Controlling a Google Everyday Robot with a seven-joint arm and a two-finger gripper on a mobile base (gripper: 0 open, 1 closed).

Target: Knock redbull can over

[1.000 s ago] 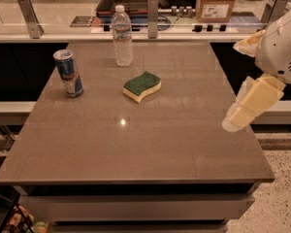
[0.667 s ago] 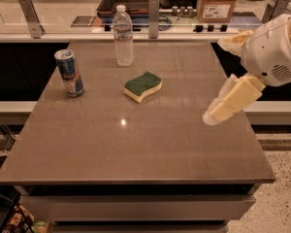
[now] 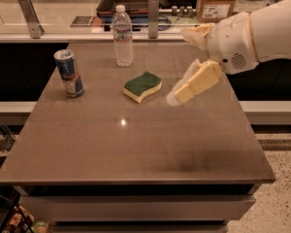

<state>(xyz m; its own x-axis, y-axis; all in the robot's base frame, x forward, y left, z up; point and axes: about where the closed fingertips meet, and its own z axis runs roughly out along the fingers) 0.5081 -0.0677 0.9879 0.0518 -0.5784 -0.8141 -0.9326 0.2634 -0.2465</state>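
The redbull can (image 3: 70, 74) stands upright at the left side of the brown table (image 3: 136, 144), blue and silver with a silver top. My gripper (image 3: 177, 97) hangs above the table right of the middle, on a white arm that comes in from the right. It is far to the right of the can, with a sponge between them. It holds nothing that I can see.
A clear water bottle (image 3: 122, 35) with a white cap stands at the back of the table. A green and yellow sponge (image 3: 142, 86) lies near the middle. A counter with a cardboard box (image 3: 217, 3) and a dark tray runs behind the table.
My arm and gripper have moved left over the table, toward the sponge. The can, bottle and sponge have not moved.
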